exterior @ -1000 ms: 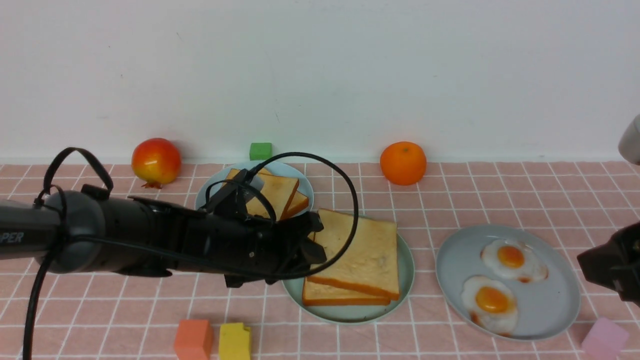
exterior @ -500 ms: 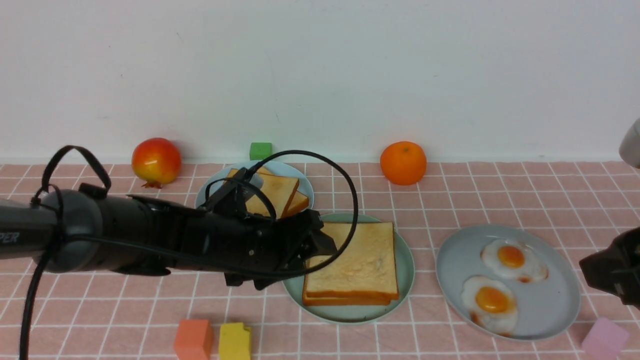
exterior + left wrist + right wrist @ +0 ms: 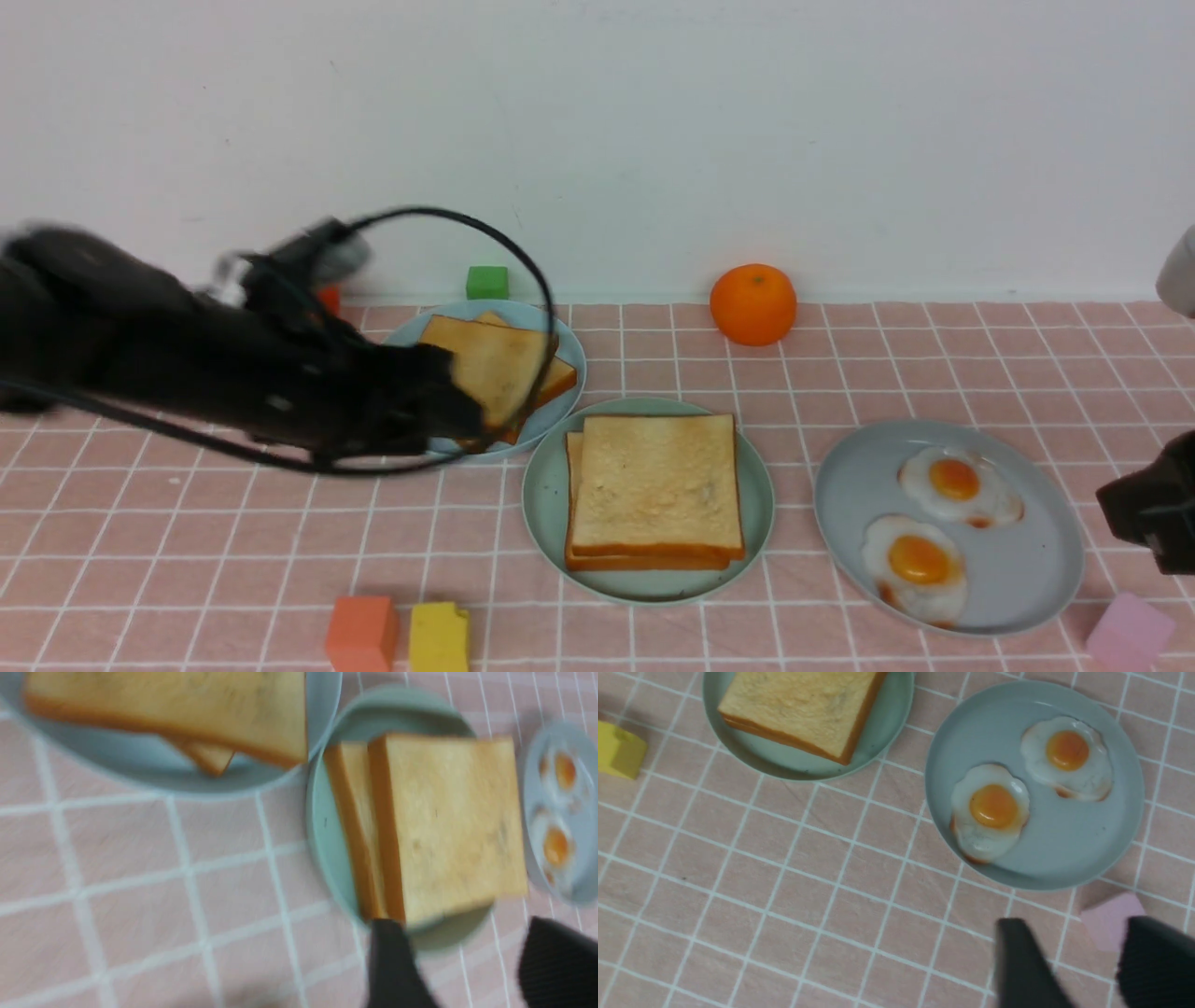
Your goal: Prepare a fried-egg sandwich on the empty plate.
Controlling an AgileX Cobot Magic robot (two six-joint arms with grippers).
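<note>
Our sandwich (image 3: 655, 490) sat on the plate (image 3: 549, 495) at centre. Both pincers, left (image 3: 460, 963) and right (image 3: 1078, 963), gaped empty. The offset top slice could have slid if nudged.

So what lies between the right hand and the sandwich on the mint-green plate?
In the front view, the grey-blue plate with two fried eggs sits between the right hand and the sandwich on the mint-green plate.
</note>
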